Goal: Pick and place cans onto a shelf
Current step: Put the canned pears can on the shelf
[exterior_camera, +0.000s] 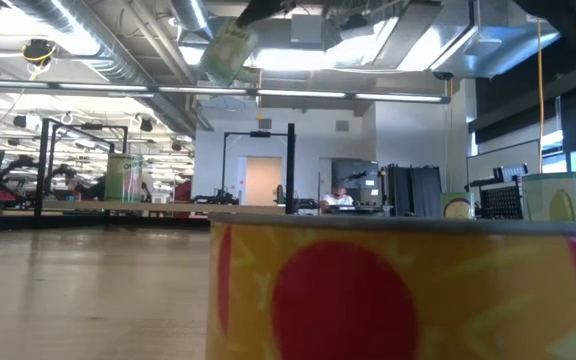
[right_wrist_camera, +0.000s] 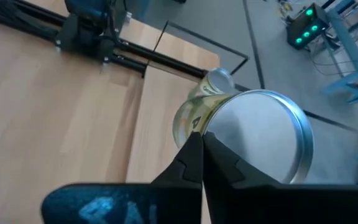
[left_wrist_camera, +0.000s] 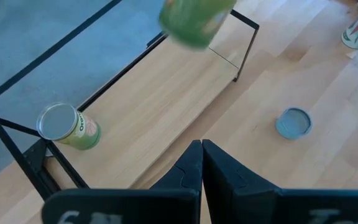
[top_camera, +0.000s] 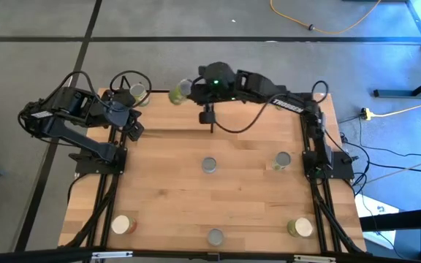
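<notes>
1. The fingers of the right gripper [top_camera: 188, 89] are seen pressed together in the right wrist view, and the held can [top_camera: 178, 92] is gripped at their tips, clear of any surface, at the upper centre of the high view.
2. The held can is shown tilted at the top of the low view. A silvery round top and a greenish-yellow side can be made out, but no writing on it can be read.
3. The fingers of the left gripper [left_wrist_camera: 201, 149] are clenched on nothing and are held above the near edge of the shelf [left_wrist_camera: 166, 93], at the upper left of the high view.
4. One shelf can [left_wrist_camera: 67, 126] stands upright on the shelf board near its end posts. Its label is green and yellow with an orange-red patch, and the word "Organic" can be read.
5. Five desk cans [top_camera: 209, 165] are spread over the desk [top_camera: 196, 197]: two in the middle and three along the lower edge of the high view, all well apart.
6. The nearest can [exterior_camera: 398, 290] fills the lower right of the low view. A yellow label with a large red disc and pale rays is shown, and no words are visible.
</notes>
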Robot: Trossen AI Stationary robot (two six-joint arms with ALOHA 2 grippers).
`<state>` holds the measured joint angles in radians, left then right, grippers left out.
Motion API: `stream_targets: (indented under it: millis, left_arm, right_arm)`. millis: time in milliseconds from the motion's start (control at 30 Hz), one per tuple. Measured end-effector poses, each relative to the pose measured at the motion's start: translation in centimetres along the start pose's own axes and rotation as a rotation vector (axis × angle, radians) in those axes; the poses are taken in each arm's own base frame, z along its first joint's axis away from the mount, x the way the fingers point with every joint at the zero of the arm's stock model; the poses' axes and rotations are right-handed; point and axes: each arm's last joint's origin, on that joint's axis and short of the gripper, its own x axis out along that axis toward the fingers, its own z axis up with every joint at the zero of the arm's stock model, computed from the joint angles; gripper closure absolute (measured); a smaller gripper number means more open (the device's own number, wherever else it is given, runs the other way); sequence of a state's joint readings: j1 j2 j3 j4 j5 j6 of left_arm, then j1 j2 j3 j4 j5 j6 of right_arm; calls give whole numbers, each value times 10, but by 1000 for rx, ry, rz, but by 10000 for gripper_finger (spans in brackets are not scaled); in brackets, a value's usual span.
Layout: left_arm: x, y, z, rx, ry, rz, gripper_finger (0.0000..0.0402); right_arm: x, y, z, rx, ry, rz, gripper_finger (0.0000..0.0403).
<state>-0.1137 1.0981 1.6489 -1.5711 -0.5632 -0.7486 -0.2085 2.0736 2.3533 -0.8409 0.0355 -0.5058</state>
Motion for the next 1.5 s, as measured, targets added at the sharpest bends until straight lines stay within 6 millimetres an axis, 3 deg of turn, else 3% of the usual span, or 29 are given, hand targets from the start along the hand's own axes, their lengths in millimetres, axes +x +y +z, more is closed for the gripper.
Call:
stream_targets:
  millis: [267,500,1033,1500]
  left_arm:
    - [0,0,0,-2,0,0,401]
    - [0,0,0,-8,0,0,401]
    - [0,0,0,-12,0,1,401]
    - [0,0,0,-12,0,0,401]
  right_arm:
    - [67,2,-20,16,-35,56,403]
    - [113,14,-55,56,108,143,403]
    - [135,21,-92,43,334,188,403]
    - [135,20,-93,42,337,195,385]
